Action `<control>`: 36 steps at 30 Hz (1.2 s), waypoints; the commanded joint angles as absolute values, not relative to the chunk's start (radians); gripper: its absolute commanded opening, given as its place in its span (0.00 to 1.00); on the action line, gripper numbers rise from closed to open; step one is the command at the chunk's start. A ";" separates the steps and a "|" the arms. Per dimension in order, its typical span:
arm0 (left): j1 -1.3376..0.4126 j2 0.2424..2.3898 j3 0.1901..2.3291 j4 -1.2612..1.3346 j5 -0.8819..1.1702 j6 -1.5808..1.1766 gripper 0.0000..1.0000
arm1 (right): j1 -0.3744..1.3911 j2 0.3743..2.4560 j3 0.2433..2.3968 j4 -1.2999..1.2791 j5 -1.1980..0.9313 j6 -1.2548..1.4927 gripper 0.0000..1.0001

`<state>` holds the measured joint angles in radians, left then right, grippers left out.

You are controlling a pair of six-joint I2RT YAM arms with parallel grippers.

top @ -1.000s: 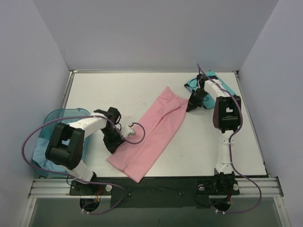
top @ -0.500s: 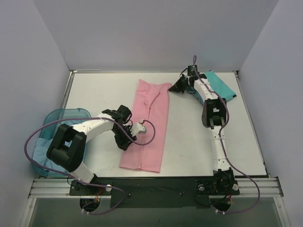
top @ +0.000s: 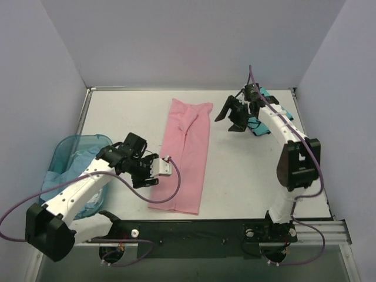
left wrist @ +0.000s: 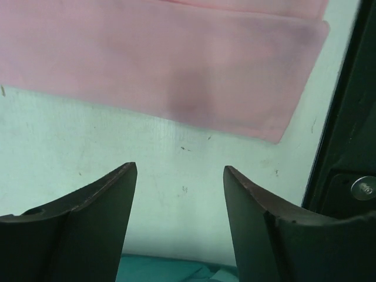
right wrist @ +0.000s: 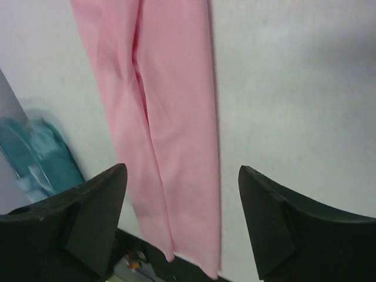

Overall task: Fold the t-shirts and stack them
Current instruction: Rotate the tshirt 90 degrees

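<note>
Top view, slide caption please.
Left gripper and right gripper open beside the folded pink shirt; teal shirt far right, blue basket left.

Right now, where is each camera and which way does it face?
Top external: high behind the robot, looking down on the white table; left arm, right arm show.
Left wrist: low, facing the near end of the long folded light pink cloth t-shirt; open left end effector shows.
Right wrist: far right, facing along that t-shirt toward the translucent blue plastic basket; open right end effector shows.
Shared: the t-shirt.
</note>
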<state>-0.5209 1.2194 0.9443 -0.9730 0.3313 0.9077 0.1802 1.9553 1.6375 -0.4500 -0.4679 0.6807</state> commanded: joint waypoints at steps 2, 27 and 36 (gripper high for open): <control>-0.552 1.045 0.796 -1.002 0.547 1.220 0.73 | 0.319 1.648 1.208 -0.652 -0.397 0.543 0.89; -0.635 0.790 0.520 -0.872 0.522 1.214 0.75 | 0.672 1.705 0.726 -0.175 -0.652 0.983 0.00; -0.920 0.971 0.583 -0.675 0.358 1.030 0.85 | 0.534 1.583 0.658 -0.408 -0.575 0.767 0.05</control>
<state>-0.8291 0.9455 0.5346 -0.8032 0.4156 1.1118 0.5266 1.6138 0.6838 -0.2642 -0.6239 0.8604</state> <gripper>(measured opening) 0.830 0.018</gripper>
